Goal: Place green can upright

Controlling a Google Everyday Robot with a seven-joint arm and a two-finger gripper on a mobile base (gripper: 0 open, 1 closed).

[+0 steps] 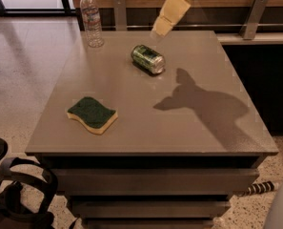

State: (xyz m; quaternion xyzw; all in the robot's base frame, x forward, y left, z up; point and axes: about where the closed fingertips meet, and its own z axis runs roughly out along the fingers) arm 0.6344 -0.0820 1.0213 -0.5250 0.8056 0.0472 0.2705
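Green can (148, 58) work starts from the gripper (158, 30), which hangs in the air over the far part of the desk (131, 137), slanting down and to the left in the camera view. It is released; nothing shows in its grasp.

The can sits just below and slightly left of the gripper's tip in the picture, near it but not touching, lying on its side on the desk top. Its long axis runs from the far left to the near right, with one shiny silver end turned toward the near right. That axis is the relation the next move likely depends on: the gripper would need to come down across the can's round body, square to its length, so the can could then be tipped up onto one end.

Farther out, a water bottle (91, 19) stands upright at the far left corner, well apart from the can. A sponge (92, 114) lies flat toward the near left. The arm's shadow (200, 104) falls on the desk to the right of the can.
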